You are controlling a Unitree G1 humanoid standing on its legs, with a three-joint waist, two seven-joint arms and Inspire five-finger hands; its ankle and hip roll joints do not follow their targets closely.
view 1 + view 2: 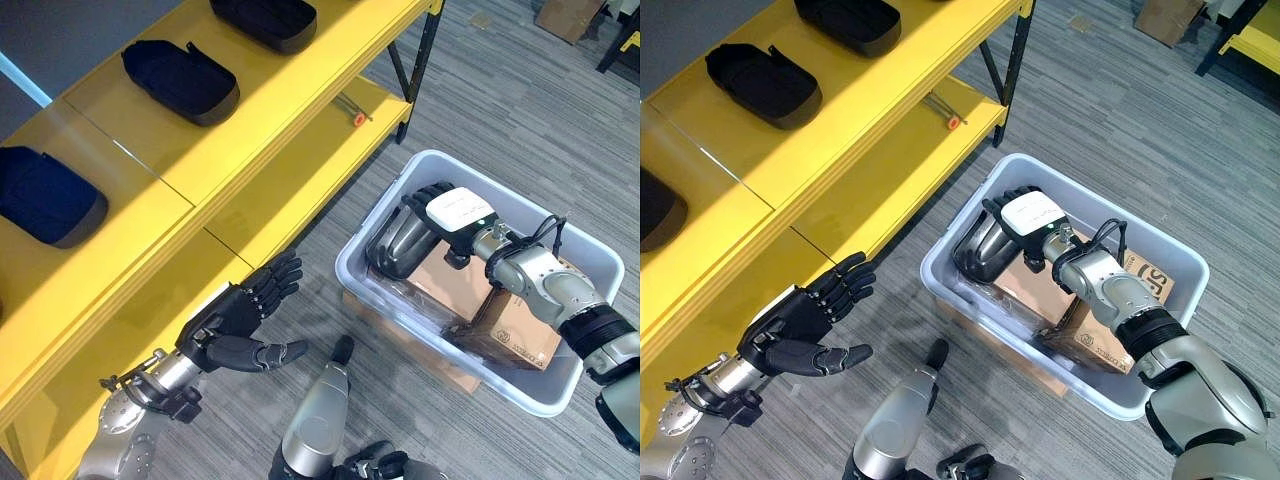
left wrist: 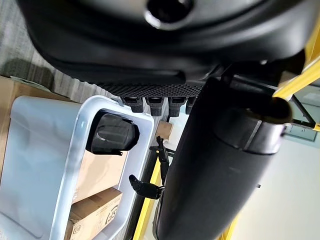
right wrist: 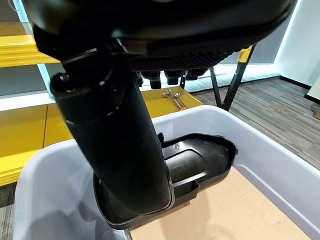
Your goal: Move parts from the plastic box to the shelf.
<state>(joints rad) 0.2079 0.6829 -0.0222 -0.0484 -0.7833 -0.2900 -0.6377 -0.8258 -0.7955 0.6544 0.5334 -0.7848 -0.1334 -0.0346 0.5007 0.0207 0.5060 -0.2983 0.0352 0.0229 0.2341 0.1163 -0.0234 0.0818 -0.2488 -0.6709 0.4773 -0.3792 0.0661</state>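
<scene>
Black part (image 1: 985, 250), moulded shell: lying in the plastic box (image 1: 970, 300) at the end nearest the shelf, propped on cardboard boxes (image 1: 1035, 290). The right hand (image 1: 1025, 215) is reaching down onto it; in the right wrist view the thumb is dipping into the shell's hollow and the fingers are showing beyond its rim, but whether they are clamping cannot be told.

Left hand (image 1: 235, 318): hanging over the floor between the lower shelf board and the box, fingers spread and straight, carrying nothing.

Shelf (image 1: 300, 90), yellow: three similar black parts (image 1: 180, 80) are already sitting in a row on the upper board. A small tool with an orange tip (image 1: 355, 115) is lying on the lower board.

Progress, judged: several parts appear placed; at least this one is left to lift and carry.

View differences: the right wrist view is showing the shell's open interior and inner ribs, while the eye views are giving the shelf row.
</scene>
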